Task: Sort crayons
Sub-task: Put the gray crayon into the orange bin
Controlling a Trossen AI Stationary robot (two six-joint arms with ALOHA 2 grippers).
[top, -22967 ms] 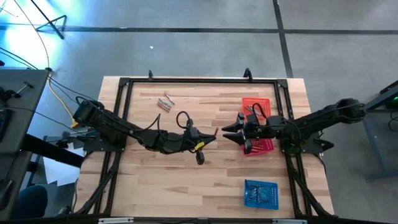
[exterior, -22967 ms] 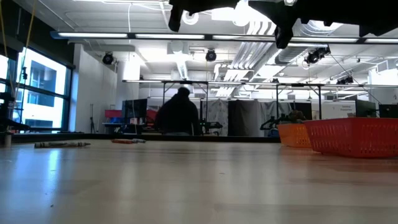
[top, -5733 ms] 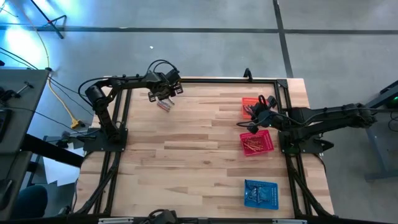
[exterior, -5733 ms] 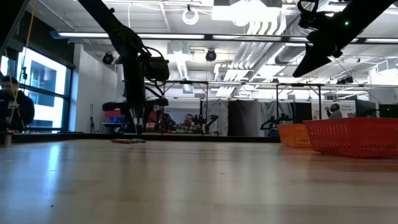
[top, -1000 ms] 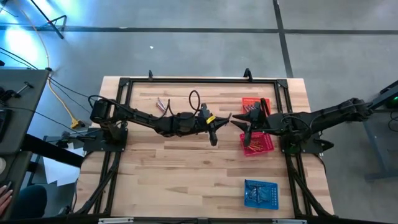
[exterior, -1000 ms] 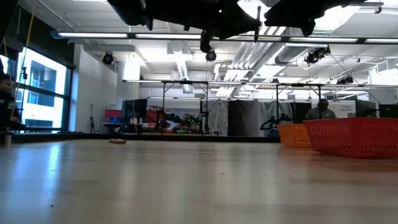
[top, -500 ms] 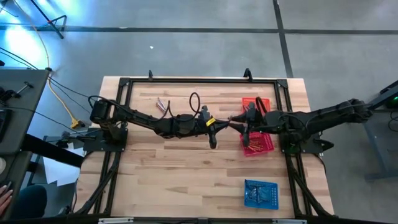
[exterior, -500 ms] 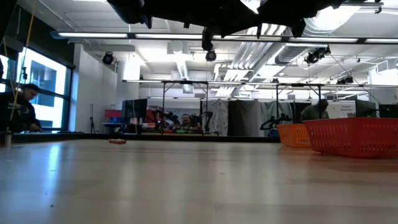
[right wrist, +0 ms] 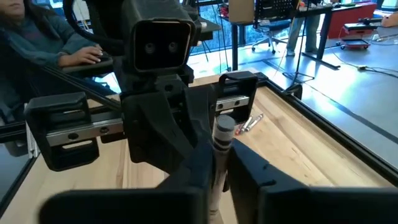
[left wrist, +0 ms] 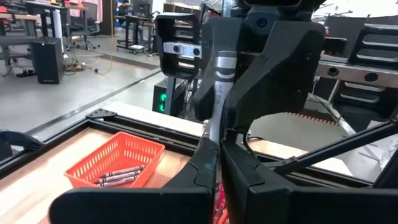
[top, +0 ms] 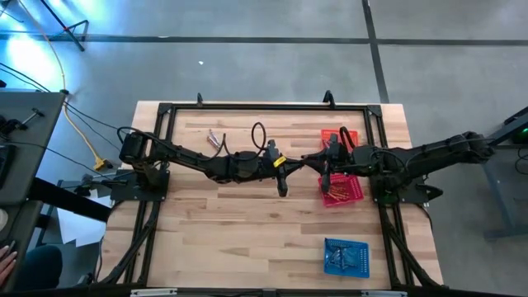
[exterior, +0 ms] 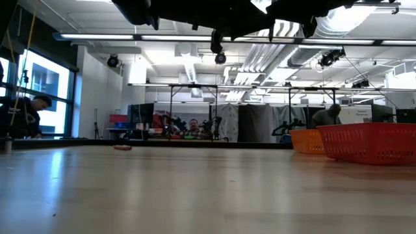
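Grey crayon (right wrist: 222, 142) at frame centre: we now see both the left gripper (top: 299, 164) and right gripper (top: 312, 162) clamped on it. A second ago the right jaws stood partly open.

In the high view the two hands meet so tightly that the grey crayon (left wrist: 224, 81) between them is too small to make out there. In the left wrist view the left hand (left wrist: 221, 163) hides the lower end of that crayon, and the right hand (left wrist: 273, 68) stands behind it. The right wrist view shows most of the crayon's length; the rest sinks between dark fingers (right wrist: 249, 171). The low view cuts both arms off at its top edge, so neither hand shows whole. The sticks in the orange basket (left wrist: 115, 165) blur together. The loose crayons (top: 216, 139) on the counter (top: 247, 223) are too small to tell their colours.
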